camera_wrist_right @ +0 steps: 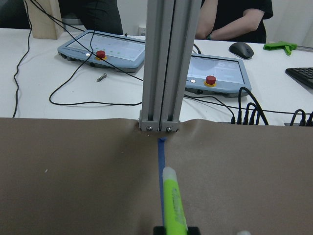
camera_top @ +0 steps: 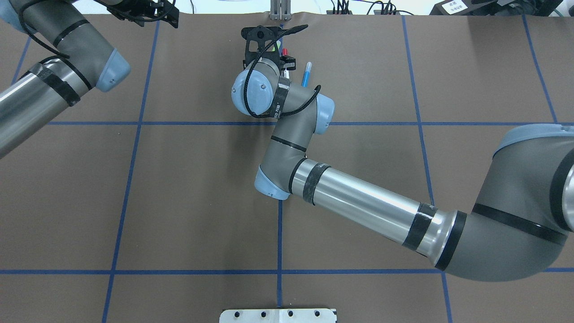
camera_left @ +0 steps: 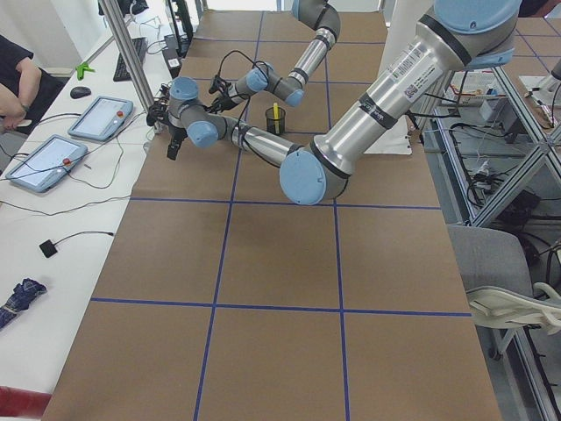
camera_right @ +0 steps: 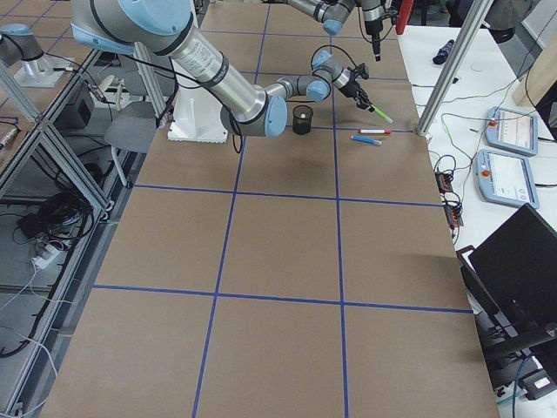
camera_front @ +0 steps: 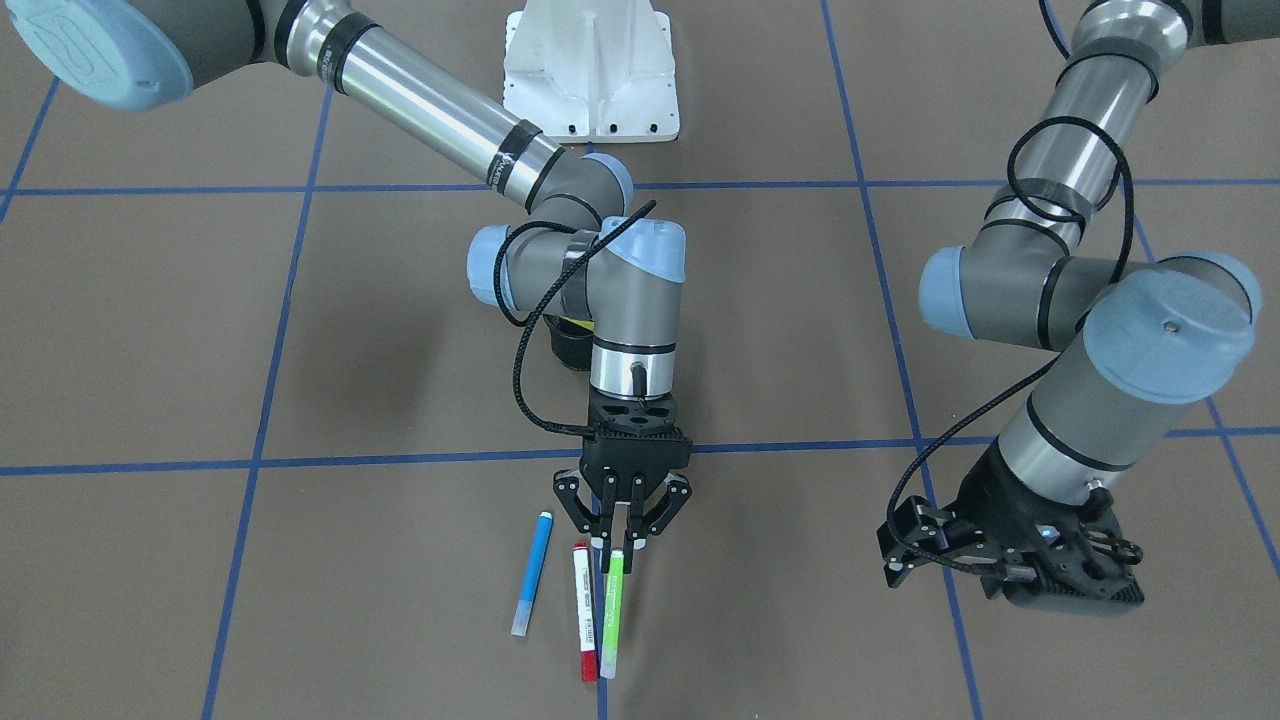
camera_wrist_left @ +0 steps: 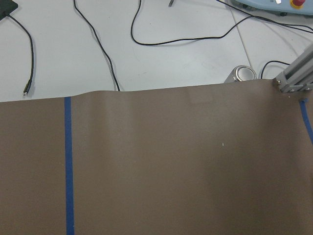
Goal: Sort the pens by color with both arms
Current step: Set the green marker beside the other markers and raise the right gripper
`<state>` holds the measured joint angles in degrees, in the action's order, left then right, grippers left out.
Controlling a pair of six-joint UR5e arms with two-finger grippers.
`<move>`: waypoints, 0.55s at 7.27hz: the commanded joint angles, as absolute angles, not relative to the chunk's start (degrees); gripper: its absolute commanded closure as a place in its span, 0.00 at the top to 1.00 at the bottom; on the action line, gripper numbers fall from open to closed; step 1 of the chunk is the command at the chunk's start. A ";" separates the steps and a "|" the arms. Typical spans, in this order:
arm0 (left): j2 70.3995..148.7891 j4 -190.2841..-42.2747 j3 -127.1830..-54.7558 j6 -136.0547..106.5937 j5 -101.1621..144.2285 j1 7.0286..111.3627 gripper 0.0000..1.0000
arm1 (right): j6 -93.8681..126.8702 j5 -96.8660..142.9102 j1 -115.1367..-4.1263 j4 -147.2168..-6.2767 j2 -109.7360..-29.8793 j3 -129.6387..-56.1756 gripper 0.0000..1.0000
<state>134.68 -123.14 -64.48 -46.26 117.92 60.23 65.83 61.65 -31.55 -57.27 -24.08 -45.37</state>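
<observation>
Right gripper (camera_front: 619,540) clamped on light green pen (camera_front: 612,612) near end opposite cap, close to mat's operator-side edge. White red-ended pen (camera_front: 584,612) just beside, blue pen (camera_front: 532,572) near. Open brown mat (camera_front: 200,330) either side. Pen label print unreadable. Left gripper (camera_front: 900,555) well apart; jaws wide open.

Glossy plastic green pen (camera_front: 612,610) between my right gripper's (camera_front: 620,547) matt black jaws, matt brown paper-like table (camera_front: 400,580) below.

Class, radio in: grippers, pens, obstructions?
Right gripper shut on light green marker pen. Left gripper apart, wide open. Blue pen, red-ended white pen lie beside. Nothing blocking.
</observation>
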 commanded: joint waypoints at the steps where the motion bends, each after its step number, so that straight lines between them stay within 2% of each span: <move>1: 134.38 -123.22 -64.42 -46.23 117.95 60.38 1.00 | 65.74 60.30 -29.98 -56.07 -23.82 -44.38 0.00; 2: 134.38 -123.22 -64.42 -46.23 117.95 60.38 1.00 | 65.66 58.99 -29.54 -55.99 -23.73 -44.30 0.37; 3: 134.30 -123.22 -64.16 -46.23 117.95 60.38 1.00 | 65.39 58.80 -29.53 -55.99 -23.82 -44.30 0.99; 4: 134.30 -123.22 -64.16 -46.23 117.95 60.38 1.00 | 64.26 58.89 -29.53 -55.99 -23.73 -44.38 1.00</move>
<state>134.33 -123.22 -64.24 -46.23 117.95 60.38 65.22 59.07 -29.62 -56.01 -23.79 -44.35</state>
